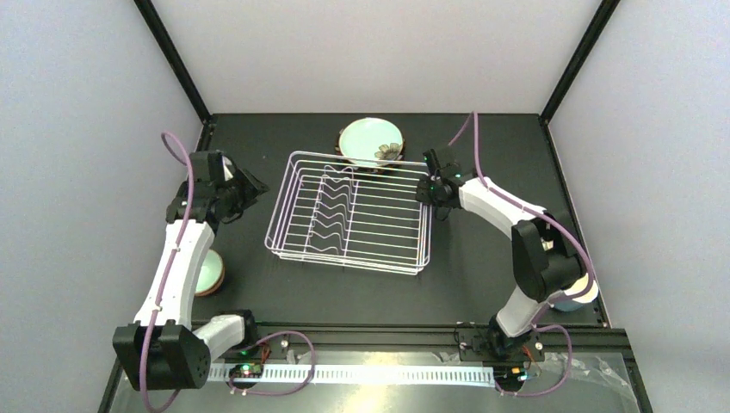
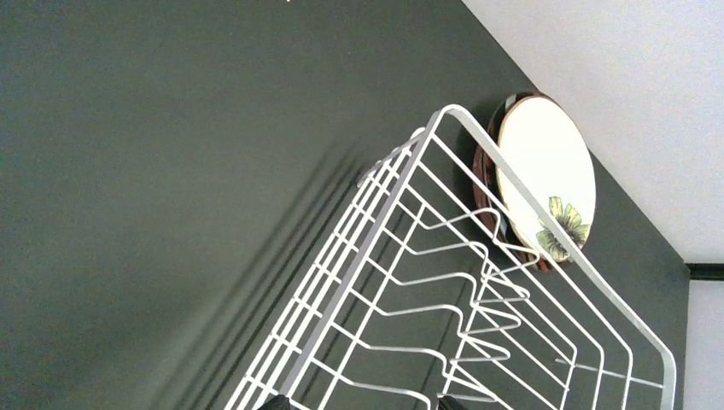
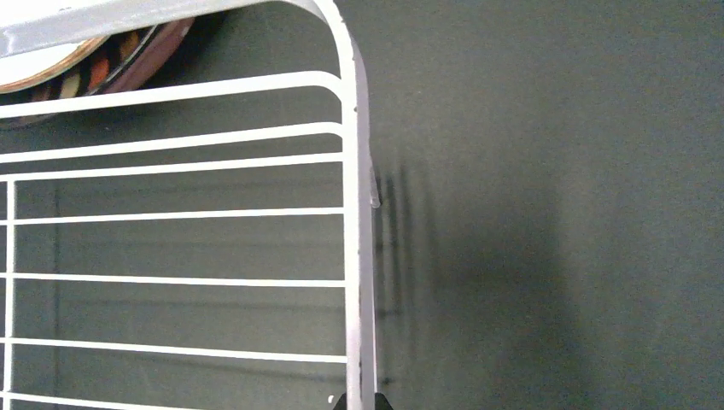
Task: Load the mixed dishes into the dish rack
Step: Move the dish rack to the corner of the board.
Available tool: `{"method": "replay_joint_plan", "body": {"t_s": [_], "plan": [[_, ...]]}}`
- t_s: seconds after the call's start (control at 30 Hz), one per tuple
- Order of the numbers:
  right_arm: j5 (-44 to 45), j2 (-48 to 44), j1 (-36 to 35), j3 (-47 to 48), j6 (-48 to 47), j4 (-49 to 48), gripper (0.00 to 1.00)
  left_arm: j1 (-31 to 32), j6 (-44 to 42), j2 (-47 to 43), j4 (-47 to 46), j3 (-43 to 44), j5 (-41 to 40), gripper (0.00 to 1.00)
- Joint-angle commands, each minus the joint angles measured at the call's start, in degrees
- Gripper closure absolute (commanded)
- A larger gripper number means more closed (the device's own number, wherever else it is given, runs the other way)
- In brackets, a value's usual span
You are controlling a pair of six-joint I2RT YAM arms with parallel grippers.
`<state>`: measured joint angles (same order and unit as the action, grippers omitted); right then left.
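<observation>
Top view: the dish rack (image 1: 387, 228) sits mid-counter (image 1: 482, 284), with the flowered plate (image 1: 368, 139) just behind its far edge. A bowl (image 1: 209, 273) sits near the left edge and a blue mug (image 1: 575, 297) near the right. The left hand (image 1: 256, 188) hangs spread wide, left of the rack.

Left wrist view: the rack's corner, with the plate beyond it.

Right wrist view: the right hand (image 3: 363, 401) is pinched tight on the rack's right rim.
</observation>
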<state>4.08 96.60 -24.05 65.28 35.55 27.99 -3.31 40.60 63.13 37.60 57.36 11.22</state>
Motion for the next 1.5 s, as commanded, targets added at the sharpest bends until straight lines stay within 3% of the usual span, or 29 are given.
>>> {"method": "replay_joint_plan", "body": {"t_s": [0.0, 0.17, 0.3, 0.4, 0.63, 0.67, 0.73, 0.77, 1.47], "plan": [[1.7, 1.4, -1.9, 1.7, 4.6, -3.9, 1.0, -0.2, 0.7, -1.8, 1.2, -1.2, 1.2, 0.01], [2.1, 3.8, -4.3, 3.5, 7.0, -4.7, 0.98, -0.2, 1.6, -2.8, 0.8, -2.6, 1.6, 0.01], [2.5, 6.4, -7.1, 6.2, 8.5, -4.8, 0.9, -0.2, 1.5, -3.4, 1.0, -2.9, 1.4, 0.01], [2.9, 8.0, -8.7, 8.2, 9.1, -4.3, 0.75, -0.2, 1.4, -3.9, 1.5, -2.6, 0.9, 0.01], [3.2, 9.3, -10.1, 11.9, 9.1, -2.3, 0.69, -0.2, 2.3, -5.3, 1.2, -3.2, 0.7, 0.01], [3.4, 9.6, -10.4, 12.6, 9.2, -2.0, 0.62, -0.2, 2.7, -5.6, 0.7, -3.5, 0.9, 0.01], [3.7, 10.0, -10.9, 14.0, 9.5, -1.4, 0.31, -0.1, 3.4, -6.0, -0.3, -4.4, 1.5, 0.01], [3.9, 10.0, -11.1, 14.5, 9.6, -1.3, 0.27, -0.2, 3.7, -6.2, -0.9, -4.8, 1.8, 0.01], [13.2, 0.2, -11.5, 13.8, 5.6, 5.0, 0.24, -0.1, 7.6, -11.3, -3.5, -7.6, 2.4, 0.01]]}}
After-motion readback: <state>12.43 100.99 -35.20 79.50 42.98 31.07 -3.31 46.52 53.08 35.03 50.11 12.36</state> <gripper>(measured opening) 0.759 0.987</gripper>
